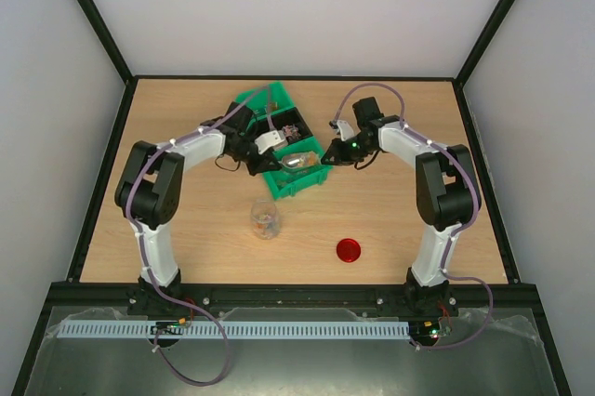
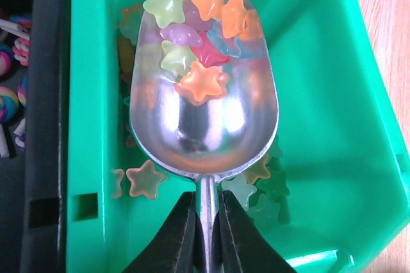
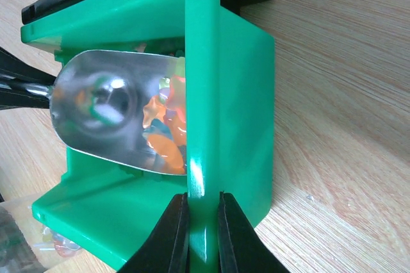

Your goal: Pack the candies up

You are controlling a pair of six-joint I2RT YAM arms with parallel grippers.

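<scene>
Left hand grips the scoop, candies heaped just ahead, right hand pinching the bin wall; next, carry it level back to the seemingly part-filled jar.

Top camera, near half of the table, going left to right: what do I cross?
Left arm → clear jar → red lid → right arm. The green bin sits farther back and spans the jar's position, so it is left out.
</scene>
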